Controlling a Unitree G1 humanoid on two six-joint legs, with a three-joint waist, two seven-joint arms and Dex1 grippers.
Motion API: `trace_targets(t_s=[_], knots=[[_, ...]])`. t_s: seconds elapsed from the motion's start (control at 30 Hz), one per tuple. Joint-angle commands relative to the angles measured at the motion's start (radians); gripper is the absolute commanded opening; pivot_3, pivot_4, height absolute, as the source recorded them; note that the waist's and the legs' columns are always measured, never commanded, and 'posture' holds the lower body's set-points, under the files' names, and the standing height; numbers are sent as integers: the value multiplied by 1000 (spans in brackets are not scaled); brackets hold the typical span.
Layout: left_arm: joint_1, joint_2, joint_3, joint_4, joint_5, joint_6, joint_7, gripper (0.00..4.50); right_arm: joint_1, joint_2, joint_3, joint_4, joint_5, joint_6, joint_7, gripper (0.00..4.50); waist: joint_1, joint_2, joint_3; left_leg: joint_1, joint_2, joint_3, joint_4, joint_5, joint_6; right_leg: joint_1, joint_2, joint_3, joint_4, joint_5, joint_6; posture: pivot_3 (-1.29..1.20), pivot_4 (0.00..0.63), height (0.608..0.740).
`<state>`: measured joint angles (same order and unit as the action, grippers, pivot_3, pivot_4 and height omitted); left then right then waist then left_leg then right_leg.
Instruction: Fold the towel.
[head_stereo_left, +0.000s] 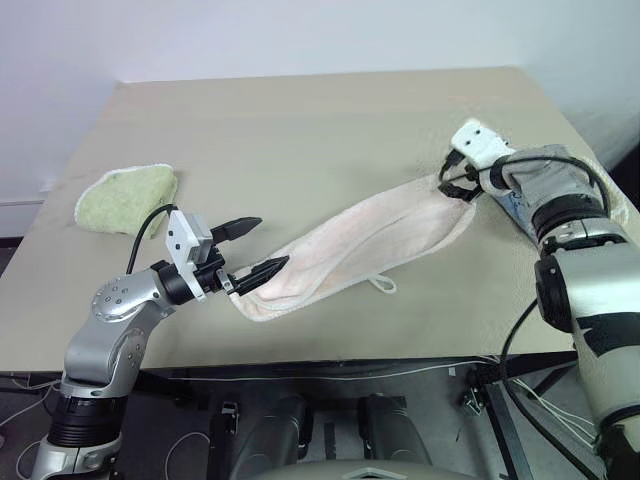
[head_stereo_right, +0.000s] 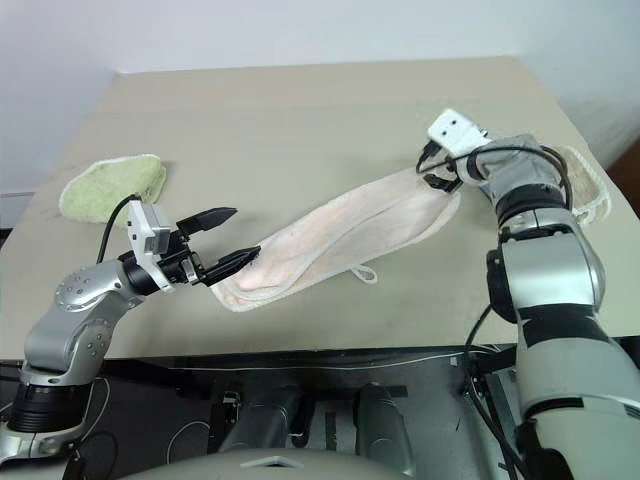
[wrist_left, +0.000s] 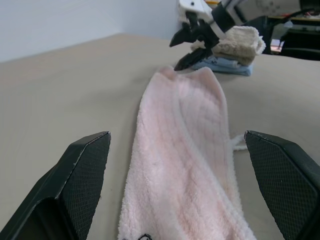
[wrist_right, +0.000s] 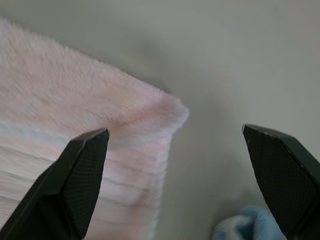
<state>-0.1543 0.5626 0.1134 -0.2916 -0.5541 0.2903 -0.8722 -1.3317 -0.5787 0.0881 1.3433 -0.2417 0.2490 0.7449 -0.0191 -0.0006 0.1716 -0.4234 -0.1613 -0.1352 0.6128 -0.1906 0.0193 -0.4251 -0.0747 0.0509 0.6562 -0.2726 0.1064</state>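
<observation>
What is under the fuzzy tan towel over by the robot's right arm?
Under the tan towel lies a folded blue cloth, both sitting on the table. Just its edge peeks out; the rest is covered, so anything else below can't be seen.

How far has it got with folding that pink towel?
The towel already lies doubled lengthwise into a long strip on the table. Both grippers are open and holding nothing: the left gripper at its near end, the right gripper at its far end. Folding it end to end remains.

Silver arms, black cables, black-fingered tool (head_stereo_left: 250, 247)
</observation>
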Motion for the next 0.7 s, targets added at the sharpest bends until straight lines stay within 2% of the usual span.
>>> trace_targets(t_s=[0.03, 0.23, 0.37, 0.43, 0.5, 0.57, 0.7], knots=[[1, -2, 17, -20, -3, -29, -6, 4500, -53, 23, -136, -14, 140, 164, -2, 4488, 1, 0, 0, 0, 0, 0, 0, -1, 1, 0, 0, 0, 0, 0, 0, 0, 150, 740], [1, -2, 15, -11, -2, -35, -12, 4500, -17, 27, -196, -29, 184, 220, -107, 4488, 6, 0, 0, 0, 0, 0, 0, -1, 2, 0, 0, 0, 0, 0, 0, 0, 150, 740], [-3, 1, 13, -7, 0, -33, -15, 4500, -21, 15, -294, -19, 265, 291, -208, 4488, 4, 0, 0, 0, 0, 0, 0, -1, 2, 0, 0, 0, 0, 0, 0, 0, 150, 740], [-4, 1, 11, -7, 2, -33, -16, 4500, -17, 13, -318, -27, 280, 256, -249, 4488, 2, 0, 0, 0, 0, 0, 0, -1, 2, 0, 0, 0, 0, 0, 0, 0, 150, 740], [-4, 1, 13, -6, 2, -33, -15, 4500, -6, 10, -281, -40, 239, 171, -275, 4488, 0, 0, 0, 0, 0, 0, 0, -1, 2, 0, 0, 0, 0, 0, 0, 0, 150, 740], [-2, 1, 13, -3, 6, -37, -16, 4500, 18, -2, -171, -57, 132, 19, -273, 4488, 0, 0, 0, 0, 0, 0, 0, -1, 3, 0, 0, 0, 0, 0, 0, 0, 150, 740], [11, 12, 9, 9, 25, -52, -27, 4500, 34, -36, -35, -54, 17, -164, -167, 4488, -2, 0, 0, 0, 0, 1, 0, 0, 0, 0, 0, 0, 0, 0, 0, 0, 150, 740]])
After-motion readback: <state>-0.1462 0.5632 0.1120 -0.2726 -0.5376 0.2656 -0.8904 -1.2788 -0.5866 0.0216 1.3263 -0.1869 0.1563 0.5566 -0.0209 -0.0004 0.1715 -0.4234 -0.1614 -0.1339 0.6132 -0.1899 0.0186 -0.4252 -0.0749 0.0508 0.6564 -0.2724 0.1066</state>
